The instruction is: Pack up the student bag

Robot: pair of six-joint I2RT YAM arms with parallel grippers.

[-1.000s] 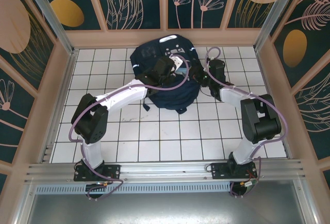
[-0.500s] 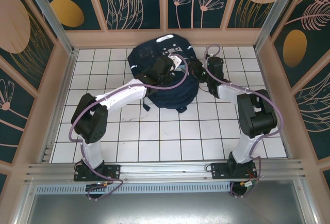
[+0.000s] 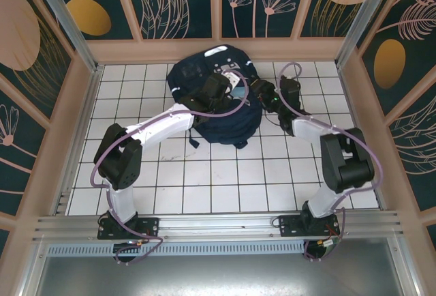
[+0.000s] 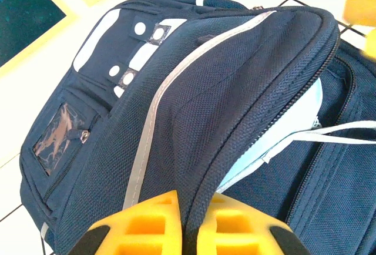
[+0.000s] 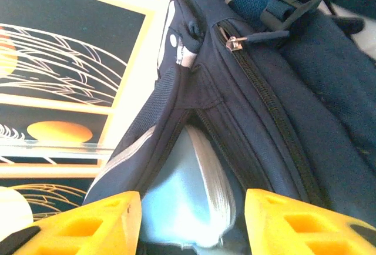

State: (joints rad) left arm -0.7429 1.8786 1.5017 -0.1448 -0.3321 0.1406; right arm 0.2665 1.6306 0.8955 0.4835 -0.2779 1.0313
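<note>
One navy student bag (image 4: 223, 90), zip gaping over something pale blue, pinched by left gripper (image 4: 191, 203); right gripper (image 5: 192, 203) spread.

Table (image 3: 204, 173) is viewed steeply from above/behind by top ext. cam; student bag (image 3: 228, 127), shared w/ both wrist cams, is seen there v. close.

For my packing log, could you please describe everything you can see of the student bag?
The student bag is a navy woven-fabric backpack lying at the far middle of the white tiled table. It bears a thin pale stripe, grey snap patches, a clear window pocket, a black buckle and a closed zip. Its main opening gapes, showing something pale blue inside. The left claw pinches the flap's edge; the right claw is open at the gap.
</note>
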